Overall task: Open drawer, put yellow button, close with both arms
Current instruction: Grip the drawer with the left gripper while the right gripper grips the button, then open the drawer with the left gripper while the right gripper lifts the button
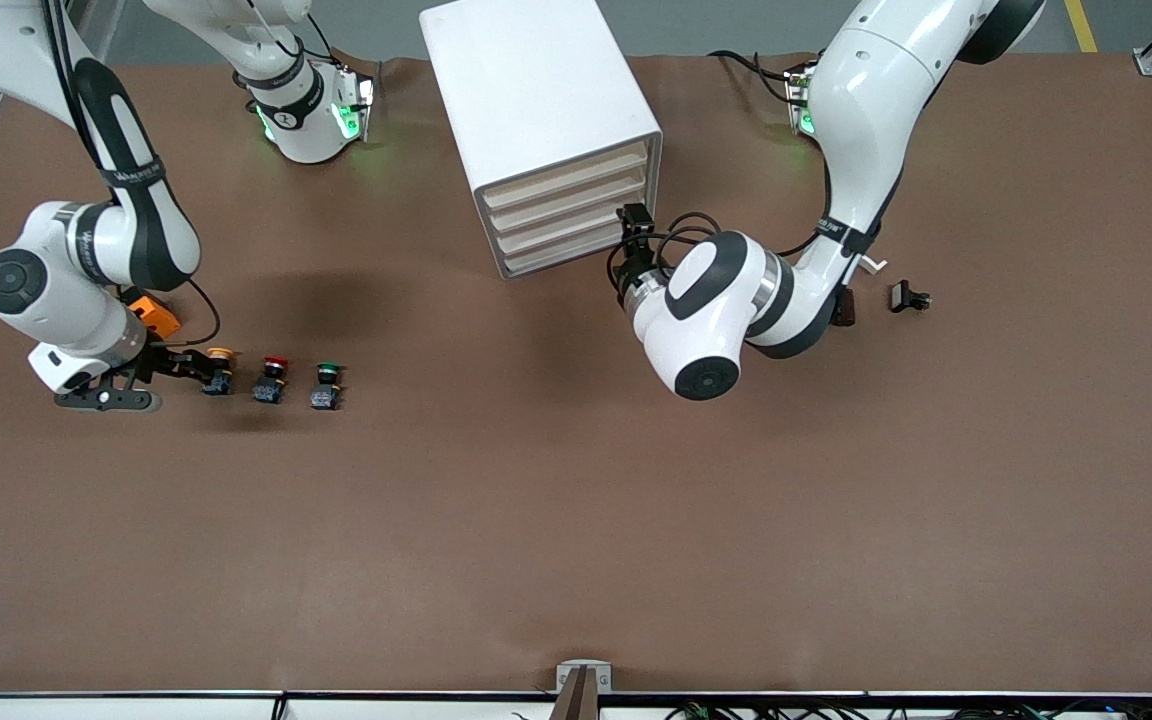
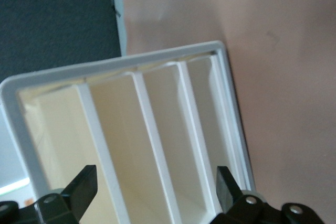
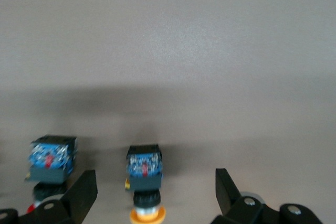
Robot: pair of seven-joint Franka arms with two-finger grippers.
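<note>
The white cabinet (image 1: 536,100) stands at the table's middle, near the robots' bases. Its top drawer (image 1: 568,172) is shut, like the three below it. My left gripper (image 1: 633,228) hovers just in front of the drawer fronts, at the corner toward the left arm's end. In the left wrist view it (image 2: 156,187) is open, facing the cabinet (image 2: 157,61), with nothing between its fingers. The yellow button (image 1: 220,369) lies on the table toward the right arm's end. My right gripper (image 1: 202,367) is low over it. The button (image 3: 145,174) lies below the spread fingers of the open gripper (image 3: 156,192), untouched.
A red button (image 1: 272,378) and a green button (image 1: 327,385) lie in a row beside the yellow one, toward the table's middle; the red button (image 3: 51,158) is just outside one right finger. A small black part (image 1: 909,297) lies toward the left arm's end.
</note>
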